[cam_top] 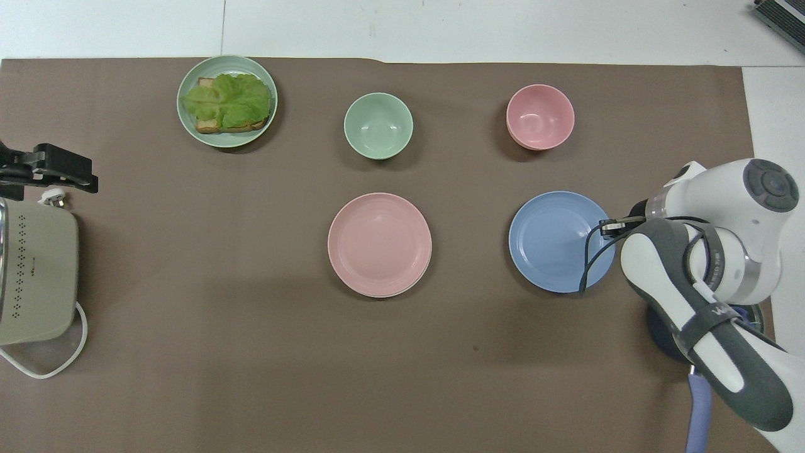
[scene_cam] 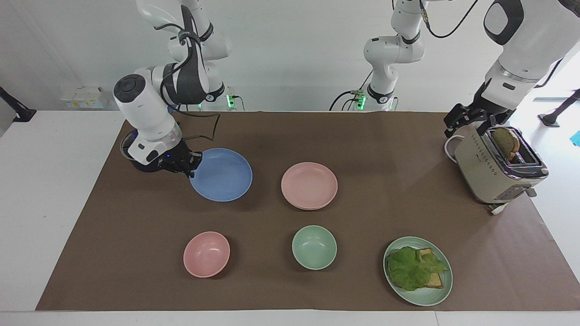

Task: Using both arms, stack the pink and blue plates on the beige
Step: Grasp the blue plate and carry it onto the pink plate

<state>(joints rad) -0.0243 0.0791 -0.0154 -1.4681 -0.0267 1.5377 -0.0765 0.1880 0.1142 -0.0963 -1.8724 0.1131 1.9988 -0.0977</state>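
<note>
Brown mat under a round matte blue plate.

You see a matt blue plate and a matt pink plate. The brown table cover looks like smooth paper. The toaster has a shiny metal top.

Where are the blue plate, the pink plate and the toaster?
blue plate (scene_cam: pixel 224 175), facing view, middle of its dish.
pink plate (scene_cam: pixel 309 184), facing view, middle of its dish.
toaster (scene_cam: pixel 487 174), facing view, its side wall.

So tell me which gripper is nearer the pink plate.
Right. The right gripper is shut on the blue plate's rim, beside the pink plate. The left gripper waits by the toaster.
</note>
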